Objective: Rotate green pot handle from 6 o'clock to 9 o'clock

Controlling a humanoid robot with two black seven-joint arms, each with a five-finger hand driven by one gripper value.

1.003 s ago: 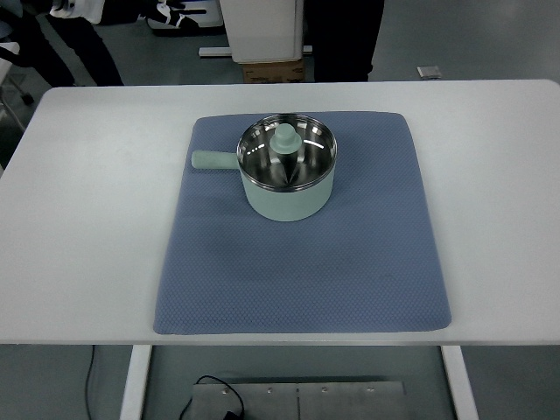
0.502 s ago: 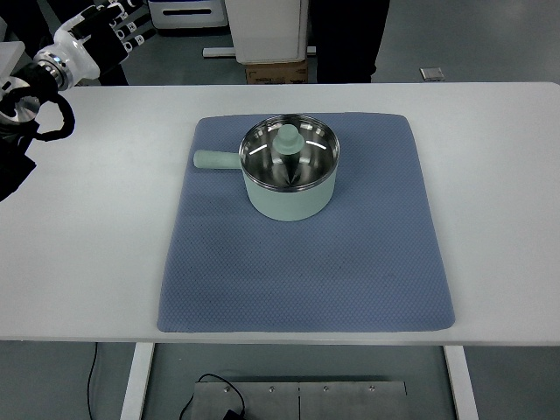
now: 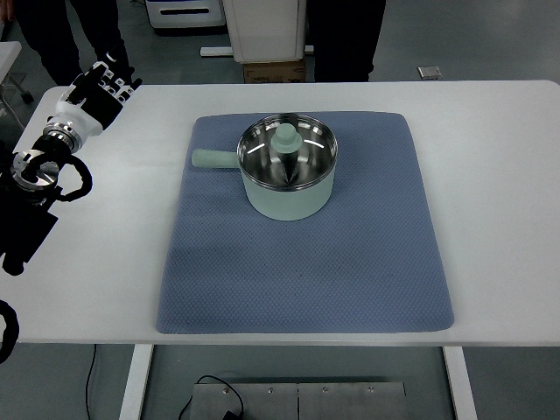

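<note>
A pale green pot (image 3: 289, 179) with a shiny steel inside stands on the far half of a blue mat (image 3: 302, 262). A green knobbed lid piece (image 3: 285, 137) sits inside it. Its green handle (image 3: 213, 159) points left, toward 9 o'clock. My left hand (image 3: 98, 89) is over the table's far left part, well left of the handle and apart from it. Its fingers are spread and hold nothing. The left arm (image 3: 39, 175) runs down the left edge. The right arm does not show.
The mat lies on a white table (image 3: 499, 201). Beyond the far table edge stand a white cabinet (image 3: 267, 26) and a cardboard box (image 3: 273, 72). Dark legs of a person (image 3: 66, 35) show at the far left.
My left arm has come in from the left edge, and the hand has moved down and nearer over the table's far left part. The pot and handle have not moved.
</note>
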